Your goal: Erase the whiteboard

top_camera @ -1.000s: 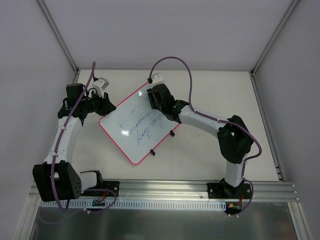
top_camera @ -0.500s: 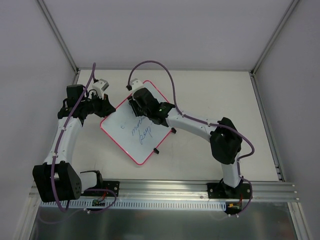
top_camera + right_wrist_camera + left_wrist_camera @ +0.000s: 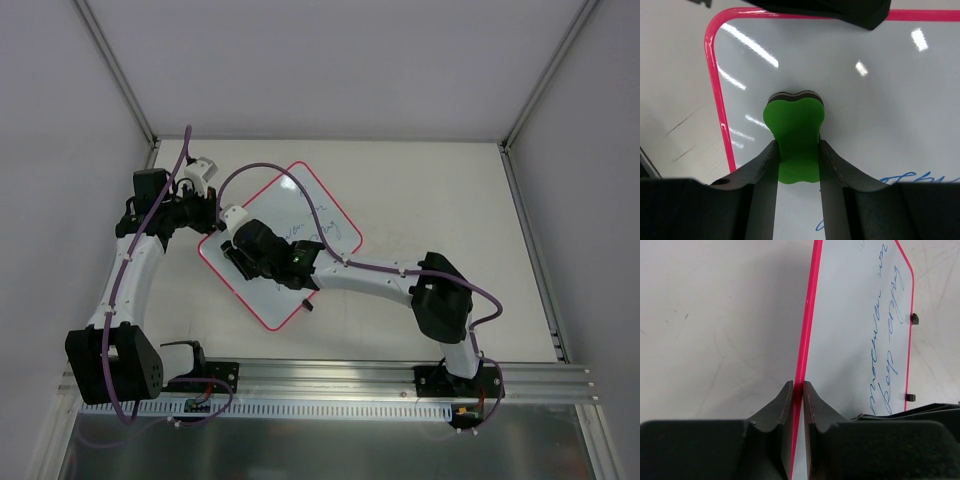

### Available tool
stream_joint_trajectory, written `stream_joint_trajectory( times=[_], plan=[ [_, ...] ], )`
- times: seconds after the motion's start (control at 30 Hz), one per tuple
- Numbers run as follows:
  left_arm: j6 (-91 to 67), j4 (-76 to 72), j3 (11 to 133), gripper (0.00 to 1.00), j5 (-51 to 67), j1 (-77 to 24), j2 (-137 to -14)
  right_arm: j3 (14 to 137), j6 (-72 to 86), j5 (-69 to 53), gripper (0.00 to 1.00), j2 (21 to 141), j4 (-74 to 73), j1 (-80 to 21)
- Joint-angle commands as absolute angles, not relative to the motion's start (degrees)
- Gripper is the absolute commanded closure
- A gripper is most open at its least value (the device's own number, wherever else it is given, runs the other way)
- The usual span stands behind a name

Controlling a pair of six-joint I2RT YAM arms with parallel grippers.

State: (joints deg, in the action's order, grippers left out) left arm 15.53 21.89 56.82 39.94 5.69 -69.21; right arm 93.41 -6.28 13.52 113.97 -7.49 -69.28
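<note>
Green, the eraser (image 3: pixel 795 131) is pinched between the narrow fingers of the right gripper (image 3: pixel 797 143), its pad pressed on the whiteboard (image 3: pixel 890 75) close to a rounded corner of the pink rim. The board is held up off the table (image 3: pixel 430 180) at its left side, turned at an angle. Its left edge is clamped in the left gripper (image 3: pixel 797 387), whose fingers are closed tight on the thin rim.

That thin hold looks like the main risk. A hard sideways wipe could pivot the board about the clamp or pull the rim out of the fingers, and the board would then slide with the eraser instead of being cleaned. So near the corner, a stroke carried too far could run the eraser off the rim and catch its edge. The two grippers are also close together, so a wipe toward the clamp could knock them. Blue writing (image 3: pixel 885 340) shows across the middle, and short strokes could miss part of it.

The right arm reaches low and long to the left across the board, wrist over its near left part. The left arm stands bent, its gripper at the board's left edge.
</note>
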Motion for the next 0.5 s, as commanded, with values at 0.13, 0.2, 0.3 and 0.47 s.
stream_joint_trajectory(
  times=[0.13,0.2,0.3,0.47],
  plan=[
    [14.4,21.0,57.0,1.00,43.6,4.2,-68.4,93.7,0.8,32.1,1.00,114.0,-16.5,-65.1],
    [14.5,21.0,57.0,1.00,43.9,4.1,-68.1,92.0,4.2,32.6,1.00,112.2,-16.4,-63.4],
    [14.9,21.0,57.0,1.00,44.1,4.0,-67.9,90.8,5.8,31.5,1.00,111.1,-16.4,-59.6],
    [14.7,21.0,57.0,1.00,44.1,4.0,-68.1,90.4,5.9,28.1,1.00,111.0,-16.3,-55.8]
  ],
)
